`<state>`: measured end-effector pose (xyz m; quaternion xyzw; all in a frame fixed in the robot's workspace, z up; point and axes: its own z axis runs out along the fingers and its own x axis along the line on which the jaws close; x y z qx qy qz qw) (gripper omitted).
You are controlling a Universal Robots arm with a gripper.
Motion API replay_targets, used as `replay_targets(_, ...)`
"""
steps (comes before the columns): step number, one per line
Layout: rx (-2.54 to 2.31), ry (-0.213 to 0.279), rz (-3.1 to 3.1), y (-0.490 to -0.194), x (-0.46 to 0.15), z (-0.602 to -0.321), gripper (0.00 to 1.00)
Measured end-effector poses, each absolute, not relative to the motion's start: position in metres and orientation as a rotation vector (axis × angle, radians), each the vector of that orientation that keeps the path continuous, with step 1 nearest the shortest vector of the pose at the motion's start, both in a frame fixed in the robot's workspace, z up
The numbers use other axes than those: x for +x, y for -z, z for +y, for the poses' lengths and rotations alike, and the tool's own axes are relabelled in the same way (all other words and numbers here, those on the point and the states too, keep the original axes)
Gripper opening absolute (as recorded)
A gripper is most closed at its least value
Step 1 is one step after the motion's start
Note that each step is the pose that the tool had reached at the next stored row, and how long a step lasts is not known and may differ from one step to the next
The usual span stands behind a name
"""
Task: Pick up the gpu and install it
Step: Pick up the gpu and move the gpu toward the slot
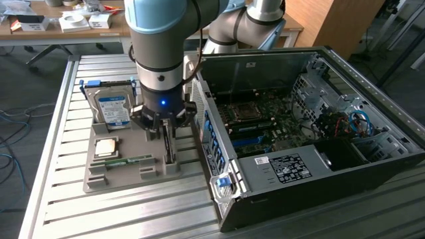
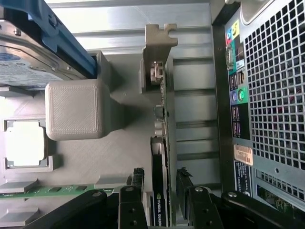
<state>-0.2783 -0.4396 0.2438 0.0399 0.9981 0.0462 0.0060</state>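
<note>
gpu (image 1: 170, 149) (image 2: 164, 112) stands on its long edge in a slot of the grey holder tray (image 1: 126, 177) (image 2: 119, 152), and we see it running straight through the gap between the fingers. The gripper (image 1: 166, 133) (image 2: 160, 177) hangs over one end of the card with its fingers (image 2: 138, 188) partly spread, one on each flat side of the board. In the wrist view a narrow strip of tray shows between each finger and the card, so we judge that nothing is pinched. Ahead of the fingertips, at the card's far end, its silver bracket (image 2: 159, 36) stands up from the tray.

Outward from one finger we find the rest of the tray's load. A grey block (image 2: 76, 109) sits closest. Past it lies the hard drive (image 1: 113, 109) (image 2: 28, 67) with its blue-and-white label. The square processor (image 1: 106, 148) (image 2: 24, 143) sits in its pocket, and the green memory stick (image 1: 123, 162) (image 2: 47, 191) stands on its long edge, closest to that finger's base.

Outward from the other finger, just beside the tray, is the open computer case (image 1: 319, 164) (image 2: 267, 95). Its perforated rear panel and coloured ports face the card. Inside the case we can see the motherboard (image 1: 259, 119). Tray and case both rest on a slatted metal table (image 1: 59, 199).
</note>
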Motion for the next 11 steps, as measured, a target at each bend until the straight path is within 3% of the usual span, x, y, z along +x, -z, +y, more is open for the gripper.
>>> replay_targets(11,0.125,-0.138,3.124,-0.2385,-0.2783,-0.4314,0.42)
